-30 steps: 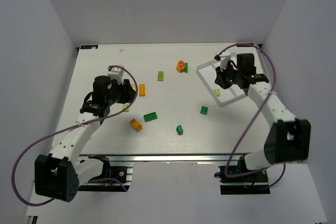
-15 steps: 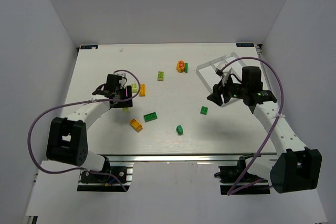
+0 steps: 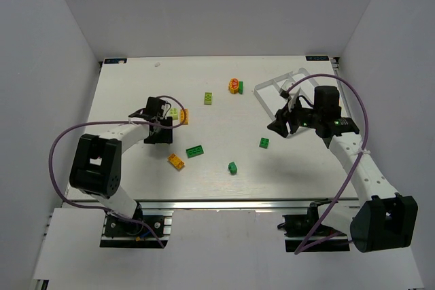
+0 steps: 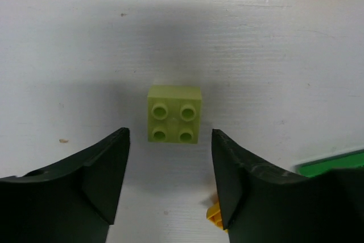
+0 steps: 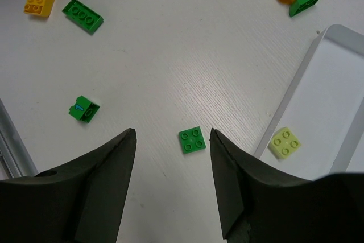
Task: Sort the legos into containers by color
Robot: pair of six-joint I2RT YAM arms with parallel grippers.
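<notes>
On the white table [image 3: 122, 93], the lime brick [image 4: 174, 114] lies studs up, just ahead of the left gripper [image 4: 169, 155], whose fingers stand apart and empty. Centre the brick in the gap, lower straight, and close on its flat sides; keep off the orange brick [image 4: 212, 215] beside one finger. The right gripper [image 5: 172, 140], also spread, hangs over a green brick [image 5: 192, 139] near the clear tray [image 5: 294, 86] at the far right.
</notes>
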